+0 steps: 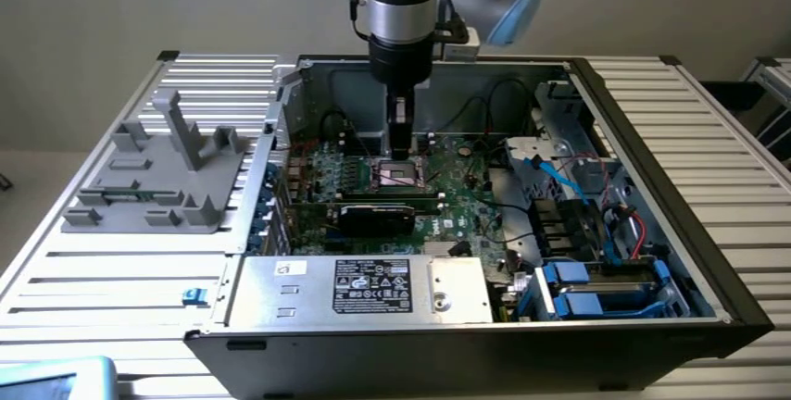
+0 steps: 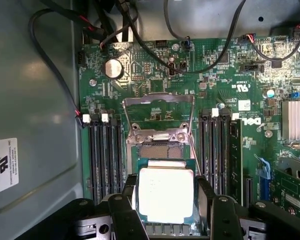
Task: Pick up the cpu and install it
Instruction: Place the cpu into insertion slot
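The cpu [image 2: 165,195], a flat square chip with a pale metal top and a thin green rim, sits between my gripper's [image 2: 167,181] two black fingers [image 2: 130,197]. The fingers press against its two opposite sides. It hangs just over the open socket [image 2: 158,149] on the green motherboard [image 2: 140,75], whose metal retention frame [image 2: 157,100] is flipped up. In the exterior view my gripper [image 1: 399,148] reaches straight down into the open computer case, its tip just above the socket [image 1: 402,176].
Memory slots [image 2: 107,155] flank the socket on both sides. Black cables [image 2: 155,50] loop over the board. A silver labelled power supply box [image 1: 370,289] fills the case front, blue drive carriers [image 1: 606,289] sit at the exterior view's right, and a grey fixture [image 1: 167,173] stands outside.
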{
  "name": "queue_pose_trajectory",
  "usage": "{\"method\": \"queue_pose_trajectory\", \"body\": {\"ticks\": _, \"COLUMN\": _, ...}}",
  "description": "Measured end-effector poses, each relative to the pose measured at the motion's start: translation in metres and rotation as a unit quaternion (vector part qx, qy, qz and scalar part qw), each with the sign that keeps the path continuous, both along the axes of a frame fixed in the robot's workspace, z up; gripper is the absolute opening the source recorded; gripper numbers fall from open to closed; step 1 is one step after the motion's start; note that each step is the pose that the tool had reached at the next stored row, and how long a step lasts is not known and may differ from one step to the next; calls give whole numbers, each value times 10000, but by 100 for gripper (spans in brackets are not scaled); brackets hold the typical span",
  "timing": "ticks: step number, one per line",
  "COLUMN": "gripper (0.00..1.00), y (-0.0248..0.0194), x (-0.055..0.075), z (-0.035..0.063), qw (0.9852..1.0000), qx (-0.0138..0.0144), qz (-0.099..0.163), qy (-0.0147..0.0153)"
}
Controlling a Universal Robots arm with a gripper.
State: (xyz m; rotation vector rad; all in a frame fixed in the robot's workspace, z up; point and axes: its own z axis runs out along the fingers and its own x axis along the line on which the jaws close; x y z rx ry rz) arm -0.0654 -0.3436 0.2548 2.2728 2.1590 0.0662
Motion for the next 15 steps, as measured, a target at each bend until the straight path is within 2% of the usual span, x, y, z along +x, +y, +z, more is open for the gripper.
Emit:
{"method": "queue_pose_trajectory", "body": {"ticks": 4, "gripper": 56, "y": 0, "x": 0, "z": -66, "qw": 10000, "qx": 17, "qz": 0, "qy": 0}}
{"method": "queue_pose_trajectory", "body": {"ticks": 11, "gripper": 56, "y": 0, "x": 0, "z": -154, "qw": 10000, "qx": 98, "qz": 9, "qy": -8}}
{"method": "queue_pose_trajectory", "body": {"ticks": 15, "gripper": 56, "y": 0, "x": 0, "z": -165, "qw": 10000, "qx": 98, "qz": 14, "qy": -9}}
